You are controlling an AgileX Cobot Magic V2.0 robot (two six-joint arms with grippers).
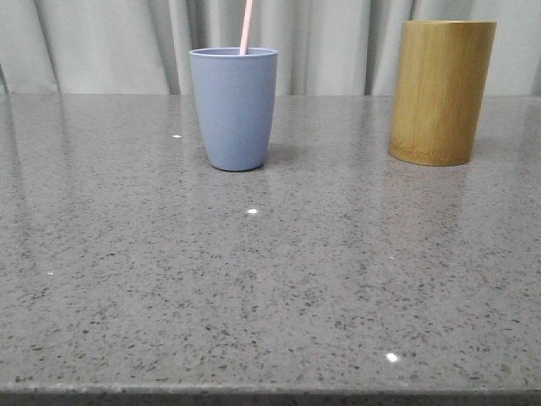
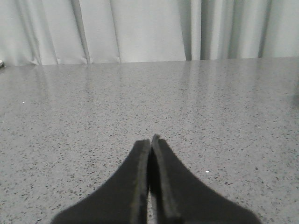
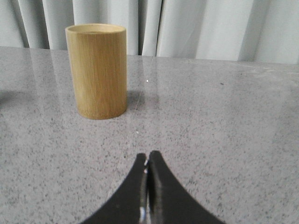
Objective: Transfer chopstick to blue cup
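From the front camera I see a grey speckled stone table (image 1: 270,288) with pale curtains (image 1: 101,42) hanging behind it. The blue cup (image 1: 234,108) stands upright toward the back of the table, left of centre. A thin pale pink chopstick (image 1: 246,27) rises out of its mouth, leaning slightly to the right, and runs off the top of the picture; I can see only that upper part, and I cannot tell whether it is one stick or more. Well apart from the cup, to the right, stands a taller yellow-brown bamboo cylinder (image 1: 441,91), also upright. Neither arm appears in this view.

From the left wrist camera I see the left gripper (image 2: 150,140) low over bare table (image 2: 93,116). Its two black fingers are pressed together at the tips, with nothing between them. The curtains (image 2: 149,28) fill the background.

From the right wrist camera I see the right gripper (image 3: 147,157), its dark fingers likewise closed tip to tip and holding nothing. Beyond it the bamboo cylinder (image 3: 96,71) stands on the table (image 3: 224,121), clear of the fingers, its open top showing a pale rim. Curtains (image 3: 210,28) hang behind.
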